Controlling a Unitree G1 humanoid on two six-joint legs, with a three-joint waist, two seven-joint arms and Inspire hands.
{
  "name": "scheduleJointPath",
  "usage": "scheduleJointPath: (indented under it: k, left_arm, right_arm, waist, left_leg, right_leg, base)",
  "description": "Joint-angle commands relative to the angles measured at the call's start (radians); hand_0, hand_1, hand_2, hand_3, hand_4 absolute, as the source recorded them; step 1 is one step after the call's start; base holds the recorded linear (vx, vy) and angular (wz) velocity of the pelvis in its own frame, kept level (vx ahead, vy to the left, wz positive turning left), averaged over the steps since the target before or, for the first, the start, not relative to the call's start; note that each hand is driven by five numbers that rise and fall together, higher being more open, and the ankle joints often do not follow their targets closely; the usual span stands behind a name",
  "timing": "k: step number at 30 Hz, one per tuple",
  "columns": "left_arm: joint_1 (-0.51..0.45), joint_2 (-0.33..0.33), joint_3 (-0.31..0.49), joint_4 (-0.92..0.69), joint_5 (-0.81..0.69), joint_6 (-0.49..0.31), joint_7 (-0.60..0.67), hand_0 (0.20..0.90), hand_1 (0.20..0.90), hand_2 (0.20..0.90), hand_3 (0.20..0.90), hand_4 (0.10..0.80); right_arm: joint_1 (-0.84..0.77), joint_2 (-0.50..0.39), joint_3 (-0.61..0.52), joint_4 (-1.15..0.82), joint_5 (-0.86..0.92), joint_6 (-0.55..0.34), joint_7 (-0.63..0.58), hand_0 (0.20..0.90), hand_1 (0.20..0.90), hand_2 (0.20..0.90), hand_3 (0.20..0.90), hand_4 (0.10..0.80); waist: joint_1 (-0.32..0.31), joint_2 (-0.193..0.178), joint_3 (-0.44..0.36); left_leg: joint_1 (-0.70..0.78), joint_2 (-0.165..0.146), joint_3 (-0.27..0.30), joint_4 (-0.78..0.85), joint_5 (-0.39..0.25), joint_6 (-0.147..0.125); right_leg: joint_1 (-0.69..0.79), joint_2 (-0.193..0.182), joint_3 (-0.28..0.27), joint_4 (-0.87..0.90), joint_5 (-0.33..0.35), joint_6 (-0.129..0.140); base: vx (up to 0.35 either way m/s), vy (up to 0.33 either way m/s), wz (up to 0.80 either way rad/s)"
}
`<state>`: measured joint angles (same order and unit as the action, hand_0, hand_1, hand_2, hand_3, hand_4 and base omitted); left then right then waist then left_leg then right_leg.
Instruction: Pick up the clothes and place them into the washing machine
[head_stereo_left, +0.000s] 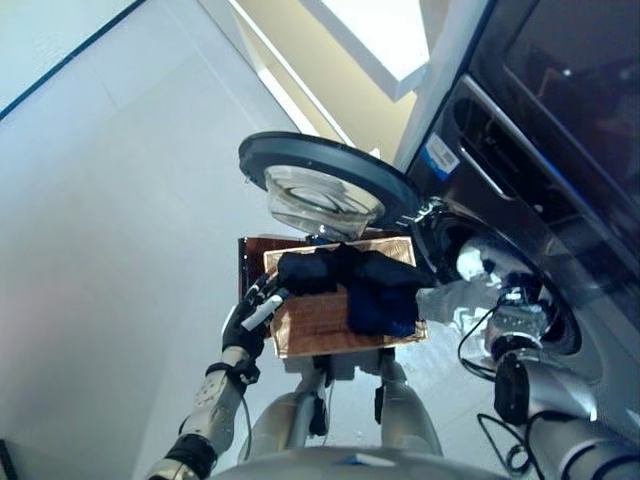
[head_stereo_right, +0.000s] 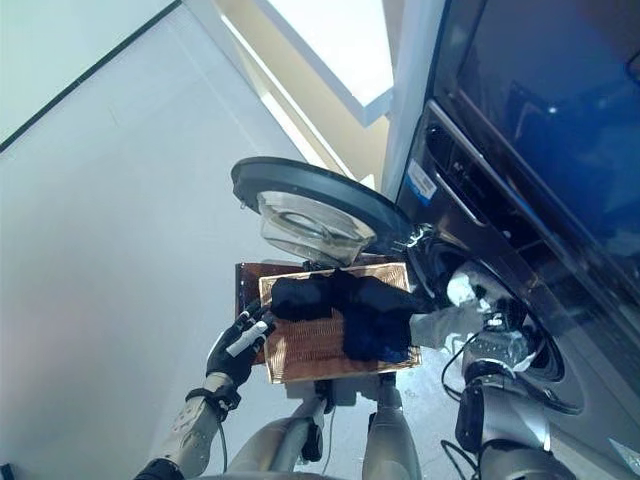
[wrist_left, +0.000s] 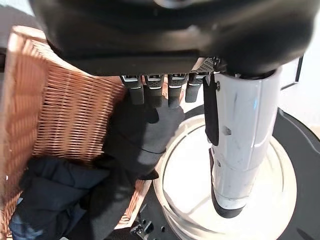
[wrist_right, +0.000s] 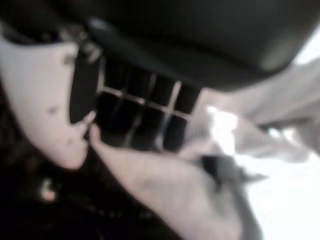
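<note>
A wicker basket stands in front of me with dark navy and black clothes heaped across its far side and down its right part. My left hand rests at the basket's left edge, open, its fingers straight and aimed at the dark clothes. My right hand is at the mouth of the washing machine drum, shut on a pale grey garment that trails back towards the basket. In the right wrist view that pale cloth runs between the thumb and the fingers.
The washer's round door with its glass bowl hangs open just beyond the basket. The dark machine front fills the right side. Pale floor stretches along the left.
</note>
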<state>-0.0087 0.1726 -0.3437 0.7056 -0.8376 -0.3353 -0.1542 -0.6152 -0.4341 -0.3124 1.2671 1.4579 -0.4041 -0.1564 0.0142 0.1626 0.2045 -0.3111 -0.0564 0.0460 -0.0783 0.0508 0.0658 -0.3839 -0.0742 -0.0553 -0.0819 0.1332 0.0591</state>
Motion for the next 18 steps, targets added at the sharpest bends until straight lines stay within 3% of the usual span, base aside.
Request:
scheduleJointPath:
  k: [1, 10, 18]
  left_arm:
    - [-0.01, 0.016, -0.023, -0.064, -0.019, -0.06, -0.039, 0.9, 0.9, 0.9, 0.9, 0.8]
    - [-0.022, 0.031, -0.036, -0.078, -0.006, -0.057, -0.033, 0.9, 0.9, 0.9, 0.9, 0.8]
    - [-0.04, 0.04, -0.051, -0.079, -0.001, -0.056, -0.021, 0.9, 0.9, 0.9, 0.9, 0.8]
  right_arm:
    - [-0.092, -0.121, 0.067, -0.054, -0.091, -0.093, 0.022, 0.2, 0.2, 0.2, 0.2, 0.3]
    - [-0.233, -0.233, 0.152, 0.0, -0.187, -0.068, -0.017, 0.2, 0.2, 0.2, 0.2, 0.3]
    - [-0.312, -0.322, 0.129, 0.022, -0.179, -0.097, -0.068, 0.2, 0.2, 0.2, 0.2, 0.3]
  waist:
    - [0.009, -0.043, -0.072]
    - [0.026, -0.044, -0.078]
    - [0.027, -0.034, -0.084]
  left_leg:
    - [-0.027, -0.034, 0.004, -0.008, -0.006, -0.068]
    - [-0.048, -0.026, -0.018, -0.009, 0.005, -0.086]
    - [-0.061, -0.026, -0.043, -0.009, 0.009, -0.101]
  right_leg:
    - [-0.043, -0.014, -0.008, 0.097, -0.038, 0.011]
    - [-0.061, -0.01, -0.03, 0.104, -0.047, 0.007]
    - [-0.077, -0.011, -0.047, 0.129, -0.061, 0.005]
  base:
    - [0.031, -0.052, 0.12]
    - [0.002, -0.04, 0.1]
    - [0.004, -0.018, 0.14]
